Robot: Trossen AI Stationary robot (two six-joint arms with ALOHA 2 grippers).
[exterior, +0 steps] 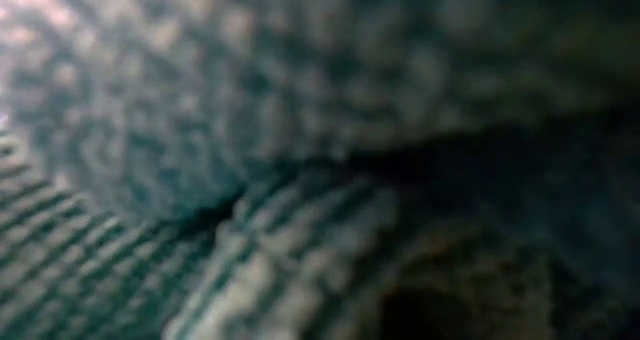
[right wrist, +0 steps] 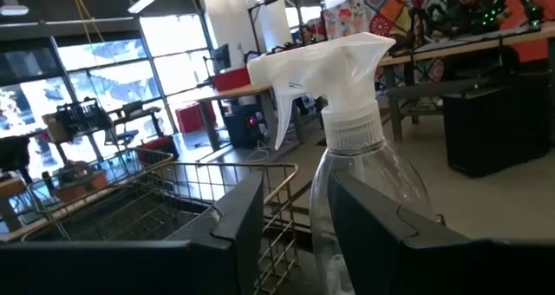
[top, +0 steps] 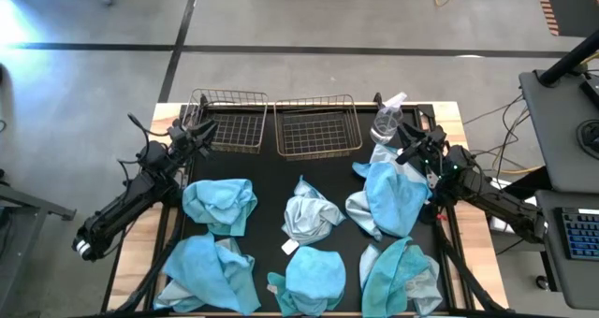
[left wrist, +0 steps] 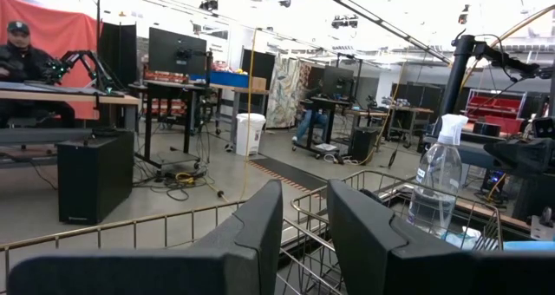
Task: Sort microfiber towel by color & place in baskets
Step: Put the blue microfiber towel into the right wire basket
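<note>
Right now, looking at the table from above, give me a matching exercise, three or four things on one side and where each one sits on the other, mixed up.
Things:
1. spray bottle
2. pale grey towel
3. left gripper
4. right gripper

Places:
A. by the left basket
B. middle of the black mat
C. far right, next to the right basket
D. above a turquoise towel, close to the bottle

Pairs: 1-C, 2-B, 3-A, 4-D

Crumpled turquoise and pale towels [top: 220, 205] lie on the mat near two empty wire baskets [top: 318, 128].
</note>
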